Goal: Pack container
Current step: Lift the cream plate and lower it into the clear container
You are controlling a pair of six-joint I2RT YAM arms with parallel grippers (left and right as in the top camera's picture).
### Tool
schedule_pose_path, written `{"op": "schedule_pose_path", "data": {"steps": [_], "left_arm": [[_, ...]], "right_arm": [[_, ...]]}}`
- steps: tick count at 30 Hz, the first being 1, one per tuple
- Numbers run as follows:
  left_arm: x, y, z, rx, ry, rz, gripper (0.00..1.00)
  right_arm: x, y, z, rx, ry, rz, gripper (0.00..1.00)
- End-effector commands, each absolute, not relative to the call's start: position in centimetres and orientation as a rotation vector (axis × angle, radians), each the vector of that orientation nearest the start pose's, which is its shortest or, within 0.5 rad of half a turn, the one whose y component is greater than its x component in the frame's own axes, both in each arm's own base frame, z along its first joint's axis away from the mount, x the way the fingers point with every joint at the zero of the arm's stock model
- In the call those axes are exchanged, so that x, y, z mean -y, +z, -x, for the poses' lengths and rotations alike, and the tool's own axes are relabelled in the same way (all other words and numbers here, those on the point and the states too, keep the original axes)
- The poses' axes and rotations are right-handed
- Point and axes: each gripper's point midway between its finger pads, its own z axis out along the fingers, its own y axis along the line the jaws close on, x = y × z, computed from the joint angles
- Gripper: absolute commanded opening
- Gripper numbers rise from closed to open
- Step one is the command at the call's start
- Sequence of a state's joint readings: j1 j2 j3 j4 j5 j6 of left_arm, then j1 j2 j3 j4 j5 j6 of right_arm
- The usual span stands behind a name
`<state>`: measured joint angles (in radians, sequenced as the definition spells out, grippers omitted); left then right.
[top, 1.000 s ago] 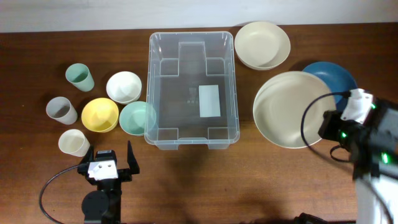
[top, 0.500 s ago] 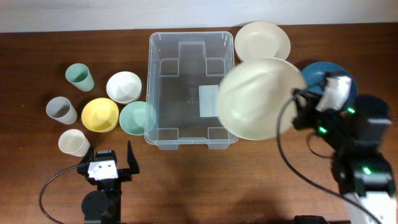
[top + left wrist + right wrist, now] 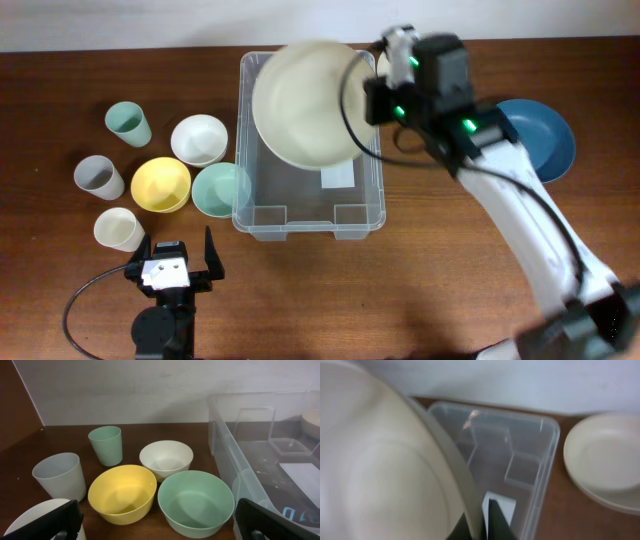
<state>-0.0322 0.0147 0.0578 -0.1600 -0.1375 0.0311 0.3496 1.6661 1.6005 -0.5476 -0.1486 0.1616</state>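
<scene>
Whereas a second ago the large round cream plate [image 3: 305, 105] was already held in the air to the right of the bin, it is now in the air, tilted, over the far half of the large clear plastic rectangular container [image 3: 300, 205]. My right gripper [image 3: 368, 98] is clamped on the cream plate's right rim. In the right wrist view the rim runs down to my dark fingers, with the container's stepped base below it. Half a second ago the cream plate was only at the container's right wall, so most of the carry across is done.

The container itself has not shifted. It sits in the middle of the tabletop, with nothing inside but its white label [image 3: 340, 178], which the cream plate partly hides. Moving the cream plate has uncovered most of the dark blue plate [image 3: 545, 135] on the right.

My left gripper [image 3: 177, 255] has not moved. It sits at the near edge with its fingers spread, holding nothing, facing the white bowl [image 3: 166, 459], the yellow bowl [image 3: 122, 494] and the mint-green bowl [image 3: 196, 502].

I judge that what remains for this piece is to level it, lower it and let go. As tilted as it is, the cream plate could catch the rim or land on its edge.
</scene>
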Motion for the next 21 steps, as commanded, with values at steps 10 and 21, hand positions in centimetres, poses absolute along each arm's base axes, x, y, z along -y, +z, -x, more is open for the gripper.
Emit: {"op": "schedule_pose_path", "data": {"steps": [10, 21], "left_arm": [[-1.5, 15.7, -24.2, -1.688, 0.12, 0.031, 1.0], [-1.5, 15.7, -24.2, -1.688, 0.12, 0.031, 1.0]], "right_arm": [[-21.3, 19.9, -52.1, -2.361, 0.245, 0.285, 0.04], [-21.9, 13.7, -54.0, -2.421, 0.206, 0.301, 0.04]]}}
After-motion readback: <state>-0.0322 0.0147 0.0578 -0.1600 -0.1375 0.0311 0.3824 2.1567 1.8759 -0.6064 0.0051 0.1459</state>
